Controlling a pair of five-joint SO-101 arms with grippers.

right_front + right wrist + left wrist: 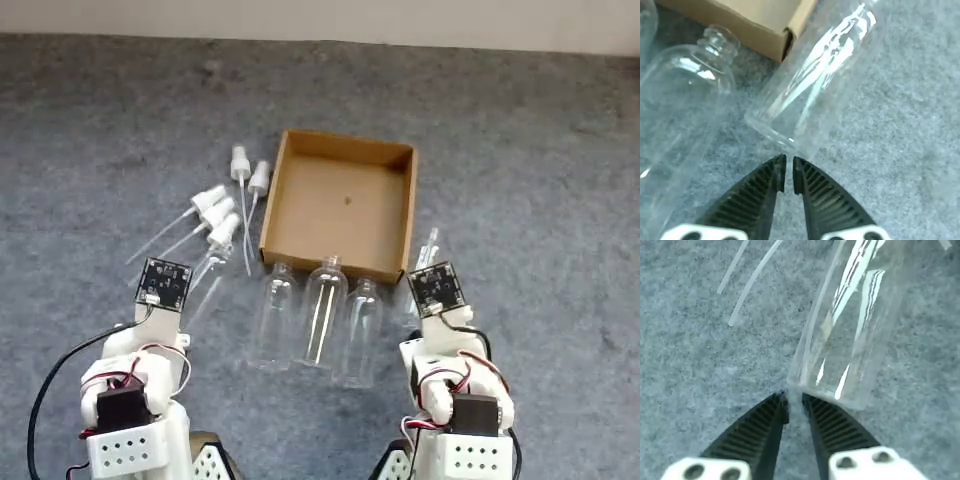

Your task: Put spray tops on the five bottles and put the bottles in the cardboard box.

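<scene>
The table (560, 150) wears a grey felt-like cloth, matt and slightly fuzzy. The cardboard box (340, 142) is plain brown paperboard, dull, with raw cut edges. Against the box's near wall, the bottles (325, 310) are clear, smooth plastic with glossy glints. Spray tops (215, 210) beside the box are smooth white plastic with thin translucent tubes. The left tool (795, 400) and right tool (789, 162) have black, matt, ribbed plastic fingers on white plastic shells

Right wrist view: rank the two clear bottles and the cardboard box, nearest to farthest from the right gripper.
1. Bottle ahead, its base just off the tips of the right gripper.
2. Second bottle, lying alongside, toward the left arm.
3. Cardboard box, beyond both, with its corner beside the first bottle.
</scene>
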